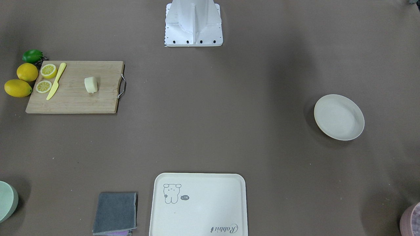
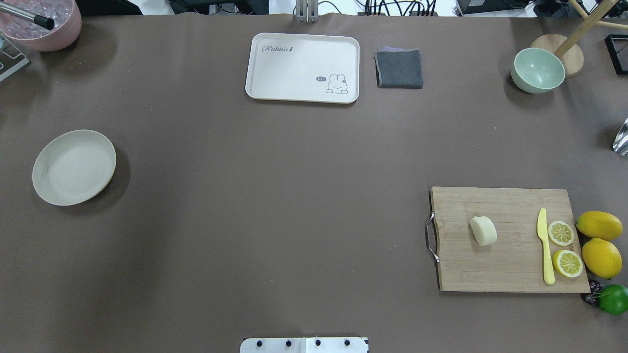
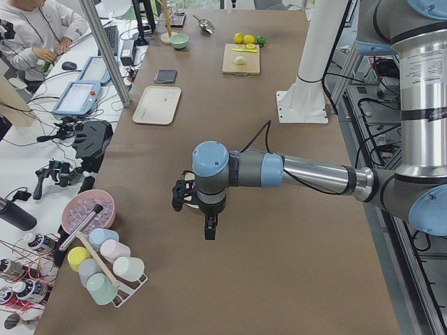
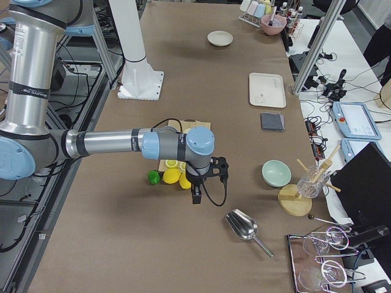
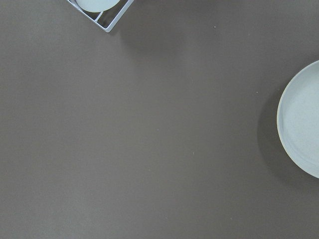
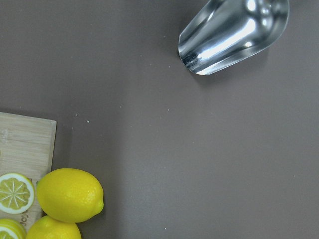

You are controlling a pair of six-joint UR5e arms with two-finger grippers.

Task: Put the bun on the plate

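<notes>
The bun [image 2: 483,230] is a pale cream lump lying on a wooden cutting board [image 2: 510,264] on the table's right side; it also shows in the front view as the bun [image 1: 91,84]. The plate [image 2: 73,167], round and off-white, sits bare on the table's left side, and the plate's rim [image 5: 304,129] shows at the right edge of the left wrist view. My left gripper [image 3: 209,230] hangs near the plate and my right gripper [image 4: 195,196] hangs beside the lemons. Both appear only in side views, and they are open.
On the board lie a yellow knife [image 2: 545,247] and two lemon halves [image 2: 561,233]; whole lemons [image 2: 601,257] and a lime [image 2: 613,299] sit beside it. A cream tray [image 2: 302,67], grey cloth [image 2: 399,68], green bowl [image 2: 537,70], pink bowl [image 2: 44,24] and metal scoop [image 6: 234,32] line the far side.
</notes>
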